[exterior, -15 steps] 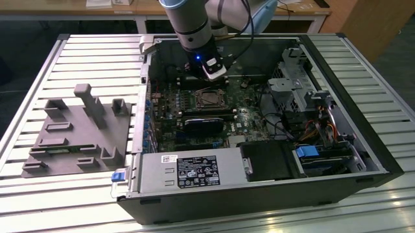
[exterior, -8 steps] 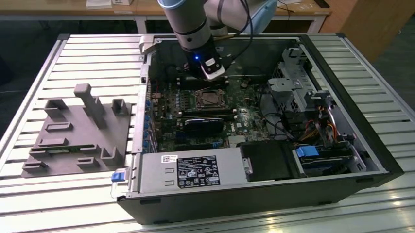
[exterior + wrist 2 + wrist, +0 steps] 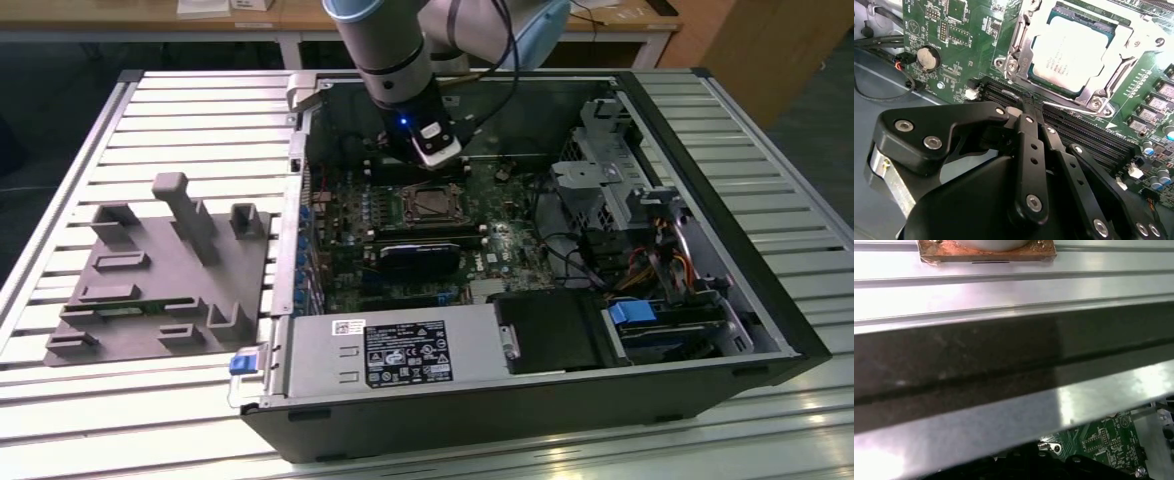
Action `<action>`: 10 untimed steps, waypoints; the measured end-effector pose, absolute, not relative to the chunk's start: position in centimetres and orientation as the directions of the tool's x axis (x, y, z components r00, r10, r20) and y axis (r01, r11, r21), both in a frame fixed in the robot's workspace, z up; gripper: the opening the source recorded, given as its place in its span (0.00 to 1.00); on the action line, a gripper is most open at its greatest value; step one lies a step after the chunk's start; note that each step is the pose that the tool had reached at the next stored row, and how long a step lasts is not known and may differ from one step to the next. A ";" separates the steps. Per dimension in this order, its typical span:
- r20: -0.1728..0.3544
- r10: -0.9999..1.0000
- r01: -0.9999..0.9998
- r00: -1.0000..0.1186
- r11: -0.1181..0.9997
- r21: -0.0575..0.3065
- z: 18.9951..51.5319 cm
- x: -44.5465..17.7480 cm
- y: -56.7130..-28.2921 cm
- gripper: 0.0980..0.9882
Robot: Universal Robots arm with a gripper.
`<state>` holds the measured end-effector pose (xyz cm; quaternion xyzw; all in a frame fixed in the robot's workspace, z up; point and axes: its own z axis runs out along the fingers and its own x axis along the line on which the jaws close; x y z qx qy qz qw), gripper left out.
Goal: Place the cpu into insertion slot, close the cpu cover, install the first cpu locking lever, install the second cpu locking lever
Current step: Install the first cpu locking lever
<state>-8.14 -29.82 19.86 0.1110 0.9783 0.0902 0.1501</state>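
The arm (image 3: 387, 50) leans down into the computer case (image 3: 534, 400), its pincer (image 3: 1026, 105) pinched narrow just beside the cpu (image 3: 1069, 55).

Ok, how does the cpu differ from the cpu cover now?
In the second wrist view, the cpu is a solid pale square plate; the cpu cover is a grey frame with a cut-out middle. The cpu lies inside; the cpu cover lies over its edges. Both are flat metal.

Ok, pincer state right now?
Pincer: closed, tips at a locking lever; whether it grips the lever cannot be told.
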 end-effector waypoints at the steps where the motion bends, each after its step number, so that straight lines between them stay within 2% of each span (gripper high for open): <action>1: -0.274 0.245 0.191 -0.930 0.959 0.210 19.8 -8.1 -29.8 0.00; 10: -0.274 0.260 0.206 -0.926 0.956 0.210 19.4 -8.1 -29.8 0.00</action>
